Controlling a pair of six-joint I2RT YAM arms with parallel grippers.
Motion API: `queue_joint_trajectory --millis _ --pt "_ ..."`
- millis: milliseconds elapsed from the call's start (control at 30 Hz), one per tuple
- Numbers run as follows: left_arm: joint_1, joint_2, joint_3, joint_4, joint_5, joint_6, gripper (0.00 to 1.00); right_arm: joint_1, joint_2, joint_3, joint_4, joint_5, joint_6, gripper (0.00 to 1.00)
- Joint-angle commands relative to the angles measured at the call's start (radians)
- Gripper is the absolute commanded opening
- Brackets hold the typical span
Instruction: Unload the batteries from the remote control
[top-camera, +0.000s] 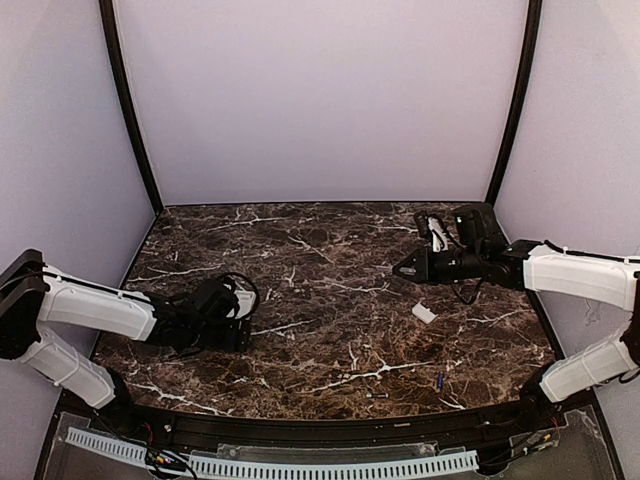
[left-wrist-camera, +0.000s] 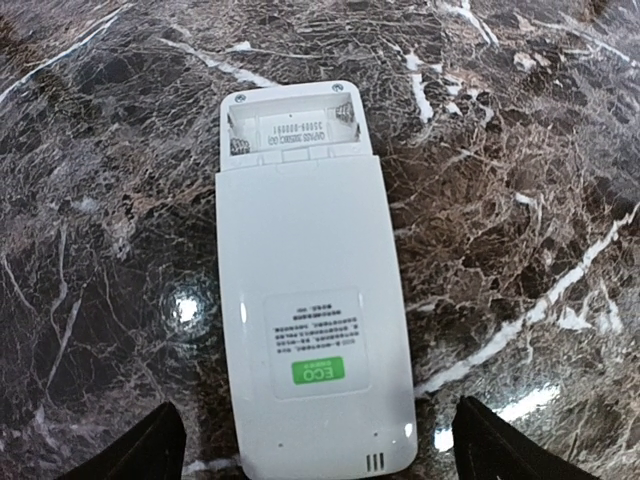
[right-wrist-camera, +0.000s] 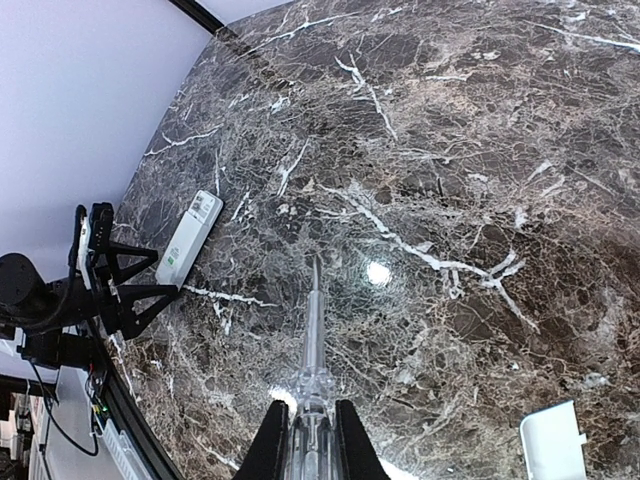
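The slim white plastic remote control lies back side up on the dark marble-patterned table top. Its battery bay at the far end is uncovered and looks empty; no cells show in the slots. The short white rectangular cover piece lies well apart from the remote control, over on the right arm's side. One tiny dark blue-purple battery lies further from the remote control again, past the cover and toward the near edge of the table. I can make out only that one cell; whether a second lies somewhere is too small to tell. The left gripper stands just at the remote control's near end, jaws spread wide to either side of it and touching nothing. The right gripper is well apart from the remote control and clamped on a slim clear pointed prying tool, tip aimed toward it. Judging by the bare bay, the unloading looks finished, or very nearly so.
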Motion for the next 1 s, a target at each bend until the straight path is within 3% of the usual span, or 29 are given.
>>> queue_joint_trajectory --millis 0,300,467,767,833,967 --pt "0.004 -0.056 0.013 -0.068 -0.015 0.014 0.96 -0.004 -0.006 -0.001 0.027 0.007 -0.014 0.00" --pt "0.004 -0.183 0.114 -0.219 -0.085 0.152 0.98 -0.004 0.025 0.036 0.050 -0.027 -0.033 0.00" --pt "0.004 -0.251 0.162 -0.216 -0.067 0.277 0.99 -0.002 0.073 0.088 0.050 -0.115 -0.033 0.00" --pt "0.003 -0.271 0.259 -0.190 0.042 0.472 0.98 0.042 0.152 0.155 0.037 -0.206 -0.038 0.00" --pt "0.003 -0.271 0.277 -0.187 0.095 0.517 0.92 0.063 0.167 0.169 0.029 -0.212 -0.044 0.00" --pt "0.003 -0.268 0.307 -0.184 0.216 0.616 0.89 0.099 0.199 0.199 0.007 -0.221 -0.063 0.00"
